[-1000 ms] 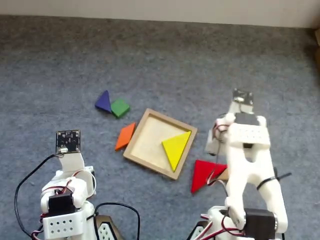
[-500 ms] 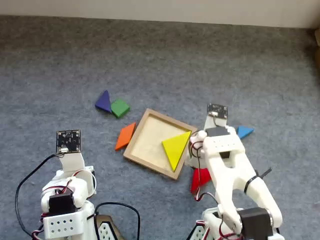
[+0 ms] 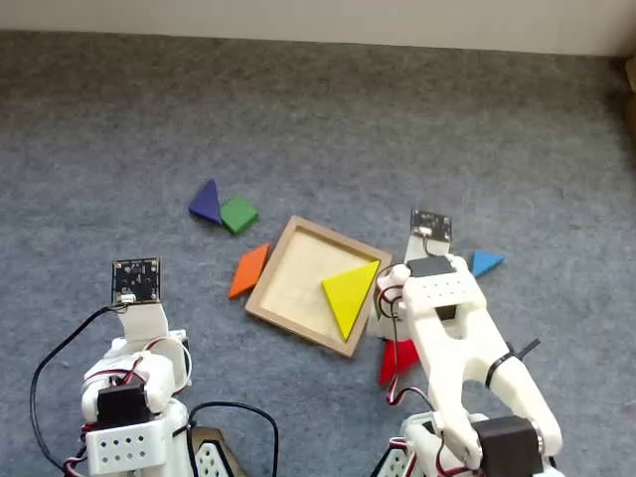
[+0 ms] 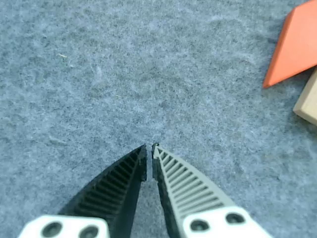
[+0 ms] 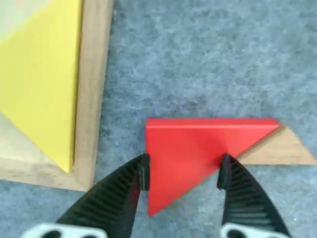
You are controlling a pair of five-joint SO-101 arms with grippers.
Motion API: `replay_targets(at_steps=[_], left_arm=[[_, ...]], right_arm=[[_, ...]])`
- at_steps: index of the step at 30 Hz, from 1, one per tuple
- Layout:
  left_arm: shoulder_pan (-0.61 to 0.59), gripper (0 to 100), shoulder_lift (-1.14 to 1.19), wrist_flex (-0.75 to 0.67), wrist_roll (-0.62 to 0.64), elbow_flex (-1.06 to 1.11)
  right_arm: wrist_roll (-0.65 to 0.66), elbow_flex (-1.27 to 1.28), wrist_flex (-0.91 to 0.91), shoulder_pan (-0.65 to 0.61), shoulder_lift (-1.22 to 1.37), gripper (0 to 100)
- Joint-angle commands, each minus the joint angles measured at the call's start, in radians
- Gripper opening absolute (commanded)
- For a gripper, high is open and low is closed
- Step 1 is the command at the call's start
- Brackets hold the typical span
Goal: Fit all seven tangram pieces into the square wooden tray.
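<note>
- Red triangle (image 5: pixel 198 148) lay flat on the grey felt worktop (image 3: pixel 119 119), toward its near edge, just off the tray's right-hand corner.
- The right end effector (image 5: pixel 184 171) stood spread open astride that triangle, one fingertip at its straight side and the other at its sloping side; whether the pads touched the wood could not be told.
- A pale wooden triangle (image 5: pixel 280 151) lay against the red one's long edge on the side away from the tray.
- The square wooden tray (image 3: pixel 288 288) sat turned at an angle mid-worktop, with the yellow triangle (image 3: pixel 350 293) inside, against its right rim.
- A strip of bare felt separated the tray rim from the red triangle.
- The left end effector (image 4: pixel 150 148) was closed, tips together and empty, over bare felt near the left near corner.
- The orange parallelogram (image 3: pixel 248 270) lay just beside the tray's left rim.
- The green square (image 3: pixel 238 214) and dark blue triangle (image 3: pixel 206 201) touched each other farther back-left.
- A small light blue triangle (image 3: pixel 486 261) lay right of the right arm.
</note>
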Motion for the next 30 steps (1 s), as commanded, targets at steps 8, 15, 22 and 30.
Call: replay_targets(at_steps=[8, 15, 22, 30], left_arm=[[-0.007, 4, -0.033, 0.003, 0.000, 0.019], [-0.007, 4, -0.033, 0.003, 0.000, 0.019], [-0.007, 4, -0.033, 0.003, 0.000, 0.019], [-0.007, 4, -0.033, 0.003, 0.000, 0.019]], right_arm=[[-0.009, 0.005, 0.088, -0.012, -0.001, 31.5], [-0.009, 0.088, -0.124, -0.012, 0.071, 31.4], [-0.005, -0.018, -0.124, 0.001, 0.306, 31.3], [0.086, -0.076, -0.124, 0.068, 0.249, 17.6]])
